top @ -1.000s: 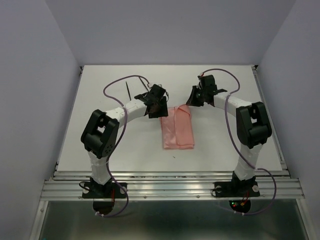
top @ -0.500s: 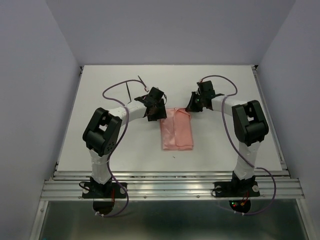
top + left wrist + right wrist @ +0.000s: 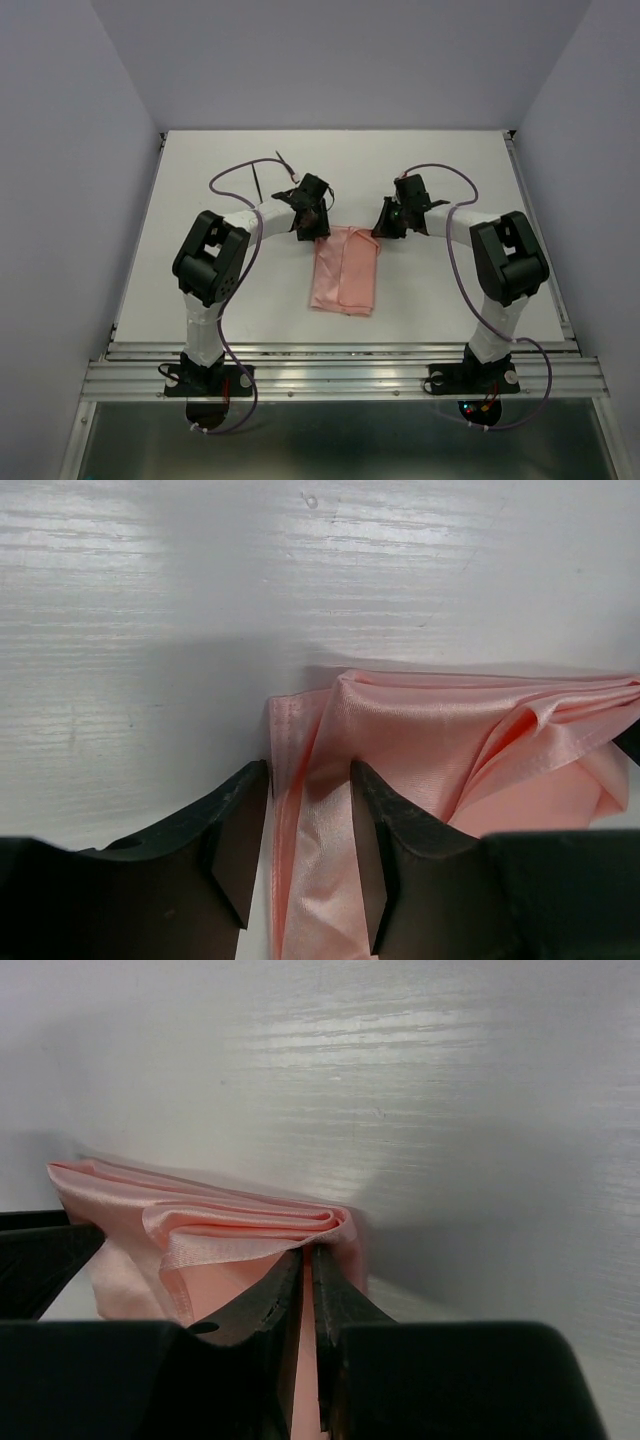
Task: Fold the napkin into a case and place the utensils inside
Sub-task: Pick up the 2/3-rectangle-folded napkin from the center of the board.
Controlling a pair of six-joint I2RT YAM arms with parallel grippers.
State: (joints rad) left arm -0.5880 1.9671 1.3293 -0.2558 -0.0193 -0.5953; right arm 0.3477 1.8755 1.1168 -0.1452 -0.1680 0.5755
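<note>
The pink napkin (image 3: 345, 280) lies as a folded, slightly tilted strip on the white table (image 3: 200, 290) between both arms. My left gripper (image 3: 312, 232) is at its far left corner. In the left wrist view the gripper (image 3: 308, 775) is open, its fingers straddling a raised fold of the napkin (image 3: 440, 730). My right gripper (image 3: 384, 228) is at the far right corner, and the right wrist view shows it (image 3: 308, 1252) shut on a thin layer of the napkin (image 3: 200, 1225). Two slim black utensils (image 3: 257, 182) (image 3: 287, 160) lie behind the left arm, too small to tell apart.
Purple cables (image 3: 225, 180) (image 3: 460, 205) loop off both arms over the table. Grey walls close in the table's left, right and far sides. A metal rail (image 3: 340, 375) runs along the near edge by the arm bases.
The napkin has slid toward the near edge and a little left, now tilted. The right gripper came nearer with it. The left jaws have narrowed around the fold.
</note>
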